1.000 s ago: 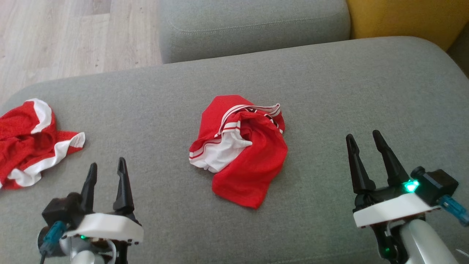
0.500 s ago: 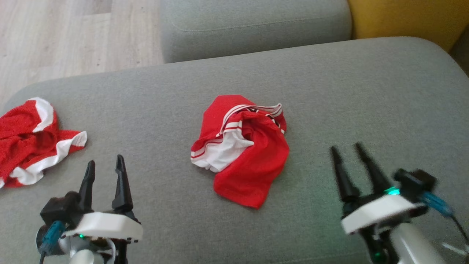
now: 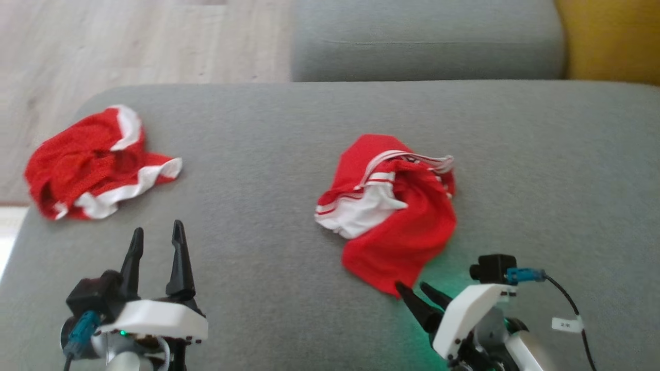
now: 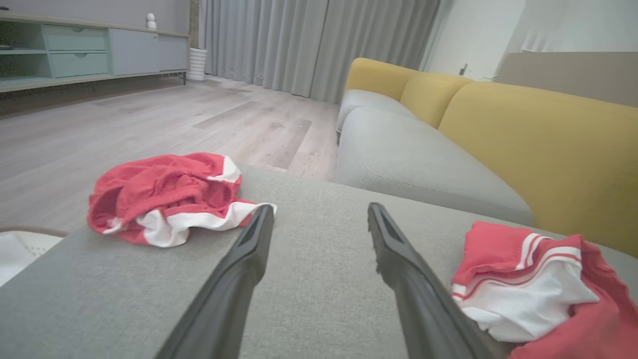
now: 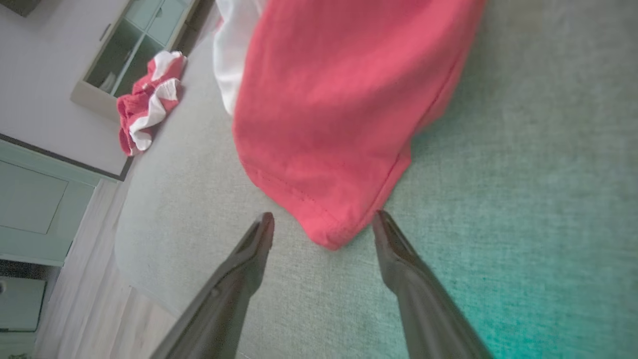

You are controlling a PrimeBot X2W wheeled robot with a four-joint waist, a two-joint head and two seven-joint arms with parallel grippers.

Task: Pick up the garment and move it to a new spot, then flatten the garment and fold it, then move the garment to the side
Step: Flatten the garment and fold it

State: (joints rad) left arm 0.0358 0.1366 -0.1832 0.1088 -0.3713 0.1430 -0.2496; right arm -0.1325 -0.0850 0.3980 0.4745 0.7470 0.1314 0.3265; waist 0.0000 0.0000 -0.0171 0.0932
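Note:
A crumpled red garment with white striped trim (image 3: pixel 394 211) lies in the middle of the grey sofa cushion (image 3: pixel 268 134). My right gripper (image 3: pixel 413 289) is open at the garment's near corner. In the right wrist view that red hem corner (image 5: pixel 333 234) pokes between the two fingertips of this gripper (image 5: pixel 324 219), which touch no cloth. My left gripper (image 3: pixel 157 234) stands open over bare cushion at the lower left, and in the left wrist view the gripper (image 4: pixel 319 212) has the garment (image 4: pixel 538 279) to its right.
A second red and white garment (image 3: pixel 98 162) lies bunched at the cushion's left end, with its heap (image 4: pixel 167 197) ahead of my left fingers. Wood floor (image 3: pixel 129 46) lies beyond the cushion's edge. Another grey seat (image 3: pixel 428 41) and yellow backrest (image 4: pixel 538 144) stand behind.
The head camera has swung, shifting the whole picture right. My right gripper has dropped and moved left, from beside the garment to its near corner. The left gripper has moved a little left over the cushion.

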